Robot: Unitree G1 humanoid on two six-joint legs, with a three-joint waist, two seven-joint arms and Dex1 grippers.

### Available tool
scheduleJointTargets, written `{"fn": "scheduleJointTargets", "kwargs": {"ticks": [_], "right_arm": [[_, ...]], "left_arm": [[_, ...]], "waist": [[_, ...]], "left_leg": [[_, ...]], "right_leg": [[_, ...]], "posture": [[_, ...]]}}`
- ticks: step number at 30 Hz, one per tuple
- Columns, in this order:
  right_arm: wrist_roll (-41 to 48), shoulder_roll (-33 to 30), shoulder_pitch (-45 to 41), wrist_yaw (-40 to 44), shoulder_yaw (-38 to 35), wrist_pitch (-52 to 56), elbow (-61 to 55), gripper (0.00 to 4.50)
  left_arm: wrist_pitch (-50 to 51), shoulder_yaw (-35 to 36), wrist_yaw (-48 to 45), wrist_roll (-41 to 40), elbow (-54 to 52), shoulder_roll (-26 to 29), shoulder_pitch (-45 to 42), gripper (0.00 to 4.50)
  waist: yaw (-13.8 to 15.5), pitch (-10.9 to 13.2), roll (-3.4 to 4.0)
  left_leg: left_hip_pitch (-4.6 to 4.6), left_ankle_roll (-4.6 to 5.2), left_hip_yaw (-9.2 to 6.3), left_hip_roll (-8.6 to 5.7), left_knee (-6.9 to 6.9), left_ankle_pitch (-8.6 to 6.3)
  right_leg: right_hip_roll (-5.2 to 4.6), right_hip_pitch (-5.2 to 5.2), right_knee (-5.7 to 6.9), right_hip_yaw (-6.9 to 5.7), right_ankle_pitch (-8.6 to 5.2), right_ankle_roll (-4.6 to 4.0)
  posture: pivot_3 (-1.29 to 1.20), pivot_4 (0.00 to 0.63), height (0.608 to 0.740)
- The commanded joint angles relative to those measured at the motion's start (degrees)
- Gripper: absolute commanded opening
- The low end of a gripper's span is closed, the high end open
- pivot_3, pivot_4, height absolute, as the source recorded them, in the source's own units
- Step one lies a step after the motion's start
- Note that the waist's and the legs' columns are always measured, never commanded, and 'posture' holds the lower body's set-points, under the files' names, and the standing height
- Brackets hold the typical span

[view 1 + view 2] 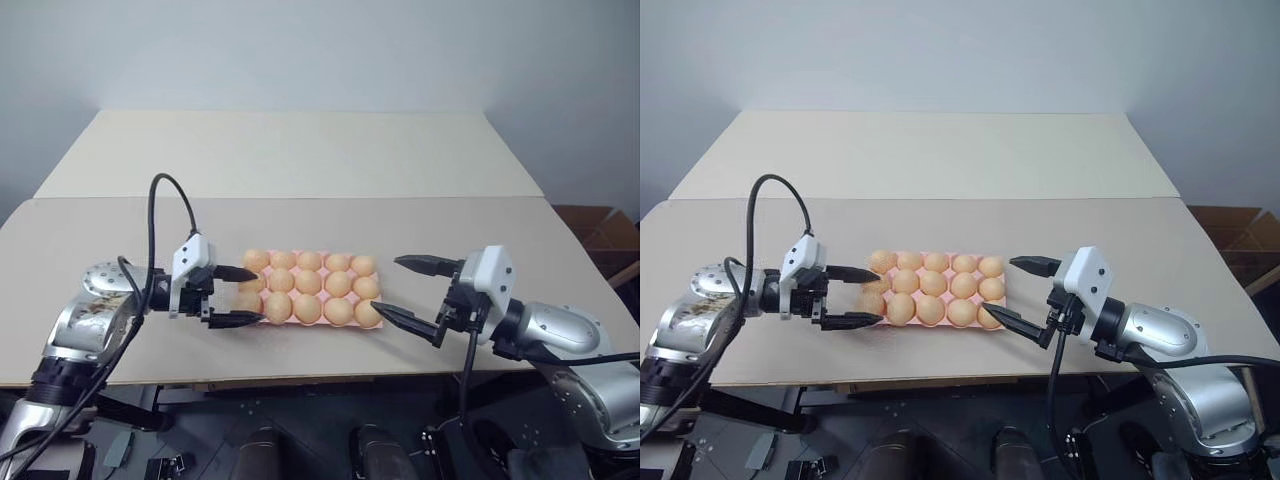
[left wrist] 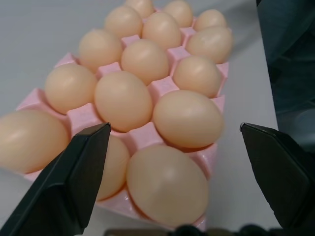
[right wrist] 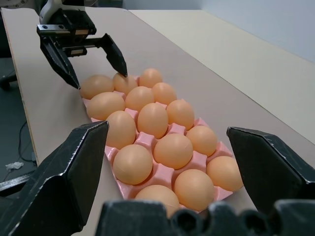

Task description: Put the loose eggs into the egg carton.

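Carton looks full; the job seems all but done.
From the head views, the carton point(image 1: 262, 325) lies mid-tabletop point(image 1: 300, 160) with eggs point(image 1: 309, 283) in every cup I can count, none loose. Left gripper point(image 1: 235, 296) at its left end, jaws spread, empty. Wrist views: filled cups; right gripper point(image 3: 167, 162) at the right end, jaws wide, empty.

Left hand point(image 1: 236, 296) and right hand point(image 1: 399, 288) (both empty) gape.
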Motion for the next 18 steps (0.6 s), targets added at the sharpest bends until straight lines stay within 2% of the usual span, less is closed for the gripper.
{"fn": "scheduleJointTargets", "kwargs": {"ticks": [1, 7, 11, 15, 18], "right_arm": [[1.6, -1.0, -0.9, 0.7, -2.8, -0.2, -1.2, 4.50], [2.3, -4.6, -2.0, 5.1, -6.3, -0.9, 3.2, 4.50], [2.3, -7.9, -3.1, 9.5, -8.3, -1.5, 8.5, 4.50], [1.9, -8.7, -3.3, 11.4, -8.5, -2.0, 11.3, 4.50], [1.6, -8.9, -2.5, 12.4, -8.9, -2.3, 12.1, 4.50]], "left_arm": [[0.2, 6.9, 0.0, -3.2, -0.9, 3.1, -0.2, 4.45], [-0.8, 15.4, -1.1, -5.4, 0.7, 7.5, 5.3, 4.45], [1.1, 23.7, -1.5, -8.1, -3.3, 9.4, 15.4, 4.45], [3.6, 31.9, 1.0, -11.0, -10.7, 7.3, 26.0, 4.45], [5.3, 35.6, 3.9, -12.5, -15.8, 5.4, 31.2, 4.45]], "waist": [[0.0, 0.0, 0.00], [-0.3, 0.0, 0.01], [-0.5, 0.0, 0.01], [-0.5, 0.0, 0.01], [-0.3, 0.0, 0.02]], "left_leg": [[0.00, 0.00, 0.00, 0.00, 0.00, 0.00], [0.04, 0.01, 0.04, 0.00, -0.02, -0.01], [0.07, 0.02, 0.10, 0.07, -0.03, -0.02], [0.09, 0.01, 0.10, 0.12, -0.06, -0.02], [0.12, 0.01, 0.10, 0.12, -0.09, -0.02]], "right_leg": [[0.00, 0.00, 0.00, 0.00, 0.00, 0.00], [-0.04, 0.00, -0.01, 0.03, -0.01, -0.01], [-0.04, -0.01, -0.01, 0.04, -0.03, -0.04], [-0.03, -0.04, 0.00, 0.02, -0.08, -0.13], [-0.09, -0.03, 0.03, 0.03, -0.13, -0.16]], "posture": [[0.00, 0.150, 0.740], [0.00, 0.150, 0.740], [0.00, 0.150, 0.740], [0.00, 0.150, 0.740], [0.00, 0.150, 0.740]]}}
